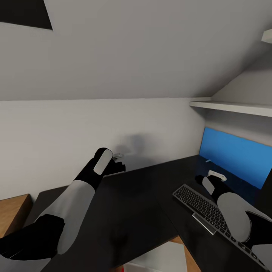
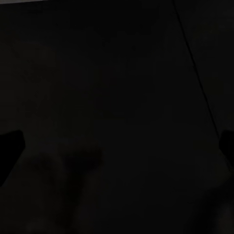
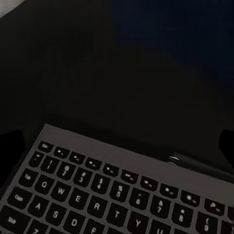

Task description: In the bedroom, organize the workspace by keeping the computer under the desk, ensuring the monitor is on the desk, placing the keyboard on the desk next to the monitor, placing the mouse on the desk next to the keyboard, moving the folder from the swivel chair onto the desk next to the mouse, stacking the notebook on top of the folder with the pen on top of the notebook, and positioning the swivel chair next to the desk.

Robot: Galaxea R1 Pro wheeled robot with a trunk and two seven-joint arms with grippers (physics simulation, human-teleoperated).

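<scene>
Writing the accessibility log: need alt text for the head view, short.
Both robot arms reach over a glossy black desk; a dark grey keyboard lies at the right, partly under the right arm. The left tool hovers near the white wall at the desk's back edge. A blue wall panel sits under a white shelf at right.

Room: plain white wall (image 1: 56,128) ahead, meeting a sloped grey-white ceiling (image 1: 132,49). A dark rectangular opening (image 1: 24,13) sits in the ceiling's upper left corner. At right, 1 white shelf (image 1: 234,107) runs along the side wall, with the edge of another white ledge (image 1: 267,36) higher up. Below the shelf, a bright blue wall panel (image 1: 234,155). Light wooden unit (image 1: 13,213) at lower left, against the wall. Lighting even and soft; faint shadow on the wall.
</scene>
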